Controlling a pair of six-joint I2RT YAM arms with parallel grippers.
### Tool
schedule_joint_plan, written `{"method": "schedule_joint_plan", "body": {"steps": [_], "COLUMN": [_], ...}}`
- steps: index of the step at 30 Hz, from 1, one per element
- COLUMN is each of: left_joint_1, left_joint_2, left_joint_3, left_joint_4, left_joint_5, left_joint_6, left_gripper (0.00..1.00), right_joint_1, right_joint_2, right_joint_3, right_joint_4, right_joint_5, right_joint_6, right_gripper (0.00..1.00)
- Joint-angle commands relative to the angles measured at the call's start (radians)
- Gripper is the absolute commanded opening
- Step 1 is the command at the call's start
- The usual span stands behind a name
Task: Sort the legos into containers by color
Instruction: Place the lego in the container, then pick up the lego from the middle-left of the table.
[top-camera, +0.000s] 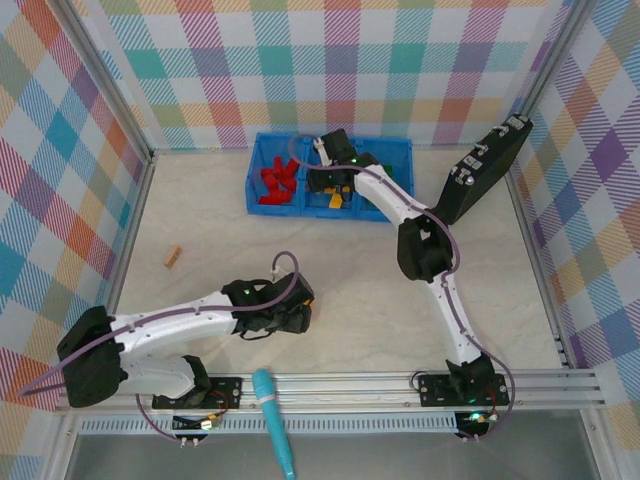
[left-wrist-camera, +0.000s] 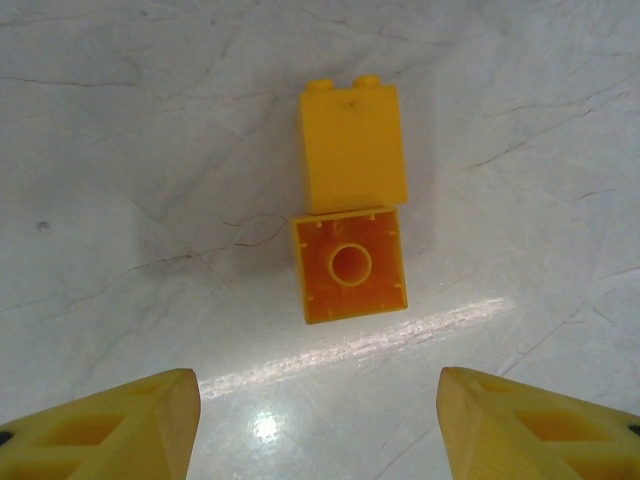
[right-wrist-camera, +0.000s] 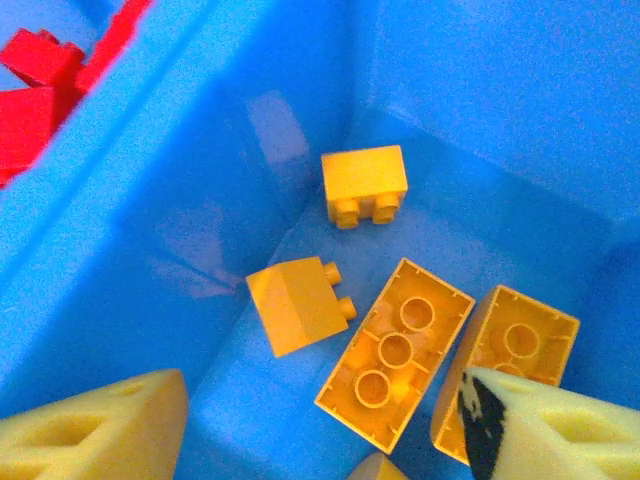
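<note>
Two yellow-orange legos lie on the table. One rests on its side (left-wrist-camera: 353, 145); the other is upside down (left-wrist-camera: 349, 264), touching it. My left gripper (left-wrist-camera: 318, 410) (top-camera: 300, 318) hangs open just short of them, holding nothing. The blue bin (top-camera: 395, 160) stands at the back. Red legos (top-camera: 277, 185) (right-wrist-camera: 45, 95) fill its left compartment. My right gripper (right-wrist-camera: 325, 425) (top-camera: 330, 178) is open and low inside the middle compartment, above several yellow legos: two small ones (right-wrist-camera: 364, 183) (right-wrist-camera: 298, 303) and two larger upturned ones (right-wrist-camera: 395, 352) (right-wrist-camera: 512, 345). Green legos are visible in the right compartment.
A black case (top-camera: 487, 168) leans at the back right, close to the right arm's elbow. A small tan wooden block (top-camera: 173, 257) lies at the left on the table. A teal marker (top-camera: 275, 420) rests on the front rail. Checkered walls close in the table.
</note>
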Motion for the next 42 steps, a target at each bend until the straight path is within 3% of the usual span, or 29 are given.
{"method": "schedule_joint_plan", "body": {"steps": [1, 3, 6, 15, 27, 35, 42], "left_joint_1": [-0.022, -0.029, -0.033, -0.034, -0.033, -0.033, -0.032], "left_joint_2": [0.045, 0.078, 0.122, 0.197, 0.284, 0.282, 0.221], "left_joint_3": [0.002, 0.013, 0.032, 0.036, 0.071, 0.107, 0.307], "left_joint_4": [0.030, 0.036, 0.032, 0.092, 0.103, 0.049, -0.141], "left_joint_5": [-0.032, -0.045, -0.073, -0.089, -0.055, -0.030, -0.083], "left_joint_6": [-0.018, -0.015, -0.005, 0.016, 0.028, 0.038, 0.115], "left_gripper": [0.64, 0.64, 0.64, 0.63, 0.32, 0.24, 0.24], "right_joint_1": [-0.001, -0.001, -0.001, -0.001, -0.001, -0.001, -0.001], "right_joint_2": [-0.120, -0.155, -0.213, -0.404, -0.841, -1.161, -1.336], "right_joint_3": [-0.019, -0.034, -0.064, -0.191, -0.591, -0.896, -1.052], "right_joint_4": [0.011, 0.011, 0.008, -0.012, 0.003, -0.068, -0.250], "right_joint_5": [-0.019, -0.015, -0.013, 0.021, -0.016, 0.005, 0.016], "right_joint_6": [-0.018, -0.019, -0.025, -0.013, 0.012, 0.018, 0.064], "right_gripper": [0.80, 0.88, 0.91, 0.91, 0.92, 0.96, 0.96]}}
